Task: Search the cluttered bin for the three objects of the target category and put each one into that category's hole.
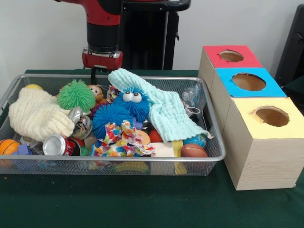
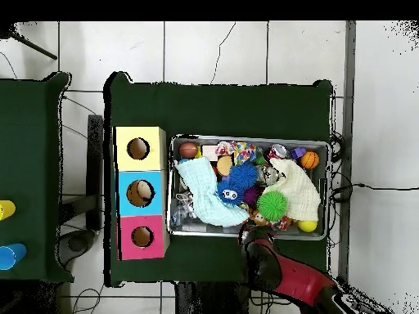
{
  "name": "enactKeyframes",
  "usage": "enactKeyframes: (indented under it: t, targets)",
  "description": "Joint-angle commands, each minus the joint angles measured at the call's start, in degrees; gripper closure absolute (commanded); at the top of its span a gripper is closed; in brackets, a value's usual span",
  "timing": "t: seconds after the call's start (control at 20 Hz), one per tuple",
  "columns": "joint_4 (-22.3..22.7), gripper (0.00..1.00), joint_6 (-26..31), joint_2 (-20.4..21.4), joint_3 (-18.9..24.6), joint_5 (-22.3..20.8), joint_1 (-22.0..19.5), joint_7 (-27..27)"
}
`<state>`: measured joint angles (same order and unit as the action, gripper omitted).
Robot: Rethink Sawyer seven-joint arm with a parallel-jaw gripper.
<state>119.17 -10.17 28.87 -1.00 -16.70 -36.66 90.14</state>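
**Sawyer arm hangs at the back rim of a crowded toy basket**

The red and black arm reaches down over the far edge of the large silver wire-mesh basket (image 1: 209, 156), its gripper (image 1: 97, 76) dipping inside the rim just beside a small brown toy monkey (image 1: 96, 92). The fingers are spread. The monkey sits at the back of the basket, tucked between a spiky green rubber ball (image 1: 76, 95) and a fuzzy blue ball with googly eyes (image 1: 133, 103). A pale mint waffle-weave cloth (image 1: 164, 111) drapes over the blue ball's right side, and a cream knitted cloth (image 1: 35, 116) fills the left end. Toward the front lie a crushed silver drink can (image 1: 56, 145), a multicoloured confetti-print fabric piece (image 1: 121, 140), a small orange basketball (image 1: 8, 146) and a brown toy football (image 1: 193, 151). A plain yellow ball (image 1: 32, 87) peeks out at the back left corner. To the right of the basket stand three pale wooden boxes in a row; the farthest carries the round hole with the red-painted surround (image 1: 231, 56), then come the blue-surrounded hole (image 1: 248, 81) and the yellow-surrounded hole (image 1: 271, 116). All sit on a dark green tablecloth (image 1: 142, 204).
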Motion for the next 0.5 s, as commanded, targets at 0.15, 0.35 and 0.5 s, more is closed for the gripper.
enactKeyframes:
  t: [0.15, 0.35, 0.5]
  targets:
    - [-5.57, 0.00, -4.76, -2.33, 2.37, -1.12, -0.87, 9.18]
    - [-5.33, 0.00, -4.77, -1.45, 2.41, -1.20, -1.22, 9.20]
    - [-4.80, 0.00, -4.06, -0.13, 2.57, -1.32, -1.54, 9.10]
